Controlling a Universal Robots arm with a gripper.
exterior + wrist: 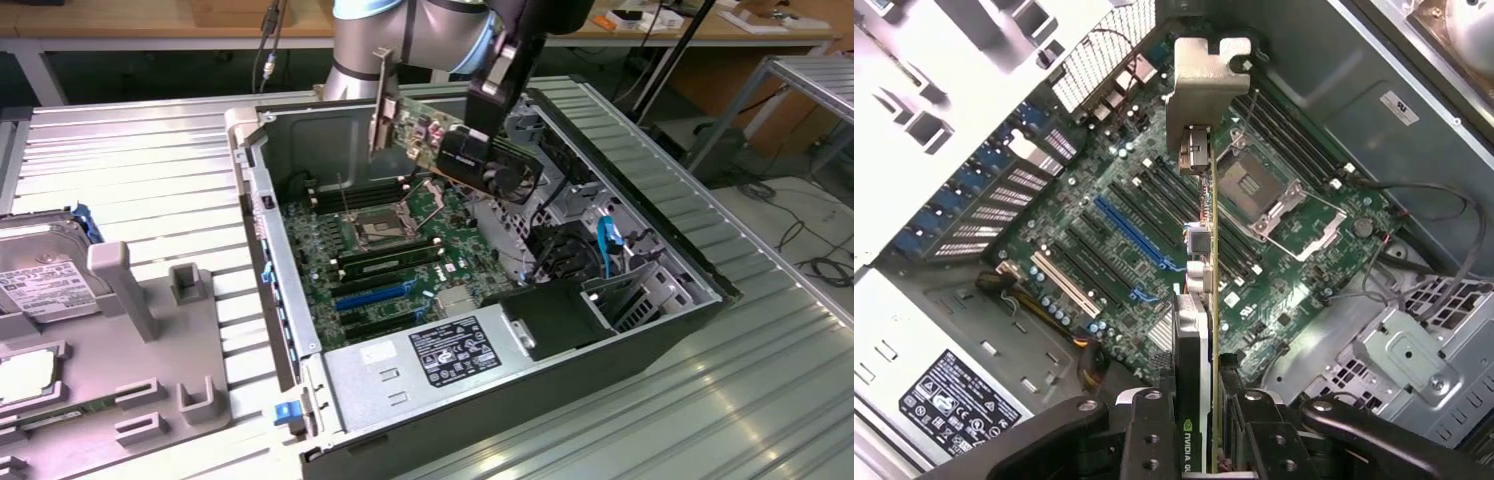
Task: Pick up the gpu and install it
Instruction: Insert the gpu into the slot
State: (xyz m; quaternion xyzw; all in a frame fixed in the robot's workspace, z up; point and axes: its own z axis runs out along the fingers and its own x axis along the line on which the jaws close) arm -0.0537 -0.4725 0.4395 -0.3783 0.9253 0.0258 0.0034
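Gripper (491,108): clamped on the gpu (467,150) — upper centre of the exterior view.
Gpu: hung tilted above the motherboard (314,240) — above the open case (627,190).

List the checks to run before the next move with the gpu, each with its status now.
1. Gpu clamped in the jaws: ok.
2. Gpu clear of the motherboard: ok, it hangs above it.
3. Long blue slot empty: ok.
4. Gpu's length parallel to that slot: not ok, it crosses it at an angle.
5. Silver bracket lined up with the case's rear opening: cannot tell.
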